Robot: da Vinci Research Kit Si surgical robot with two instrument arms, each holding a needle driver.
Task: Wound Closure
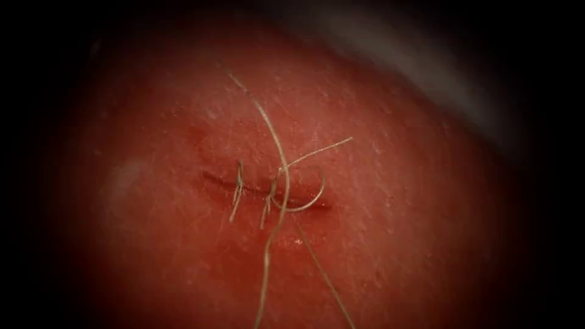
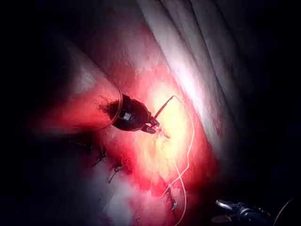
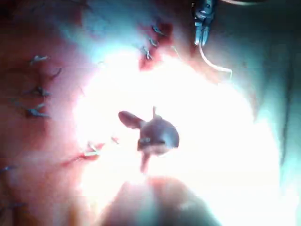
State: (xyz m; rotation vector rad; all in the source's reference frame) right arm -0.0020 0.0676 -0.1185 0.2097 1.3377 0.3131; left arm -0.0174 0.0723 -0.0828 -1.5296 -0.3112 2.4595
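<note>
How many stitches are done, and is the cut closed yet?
Done: two knotted pale thread stitches cross the dark cut in the red tissue. In hand: the left arm's small metal tool seems to hold the thin curved needle outside the tissue, long pale thread trailing. The right arm's tool is open, holding nothing. Still to do: the cut's right end looks unstitched, under a loose thread loop.

The tissue (image 1: 426,231) carries everything here: a short cut (image 1: 210,178) crossed by two tied stitches (image 1: 237,186), a thread (image 1: 277,143) looped at its right end, strands trailing across the surface
</note>
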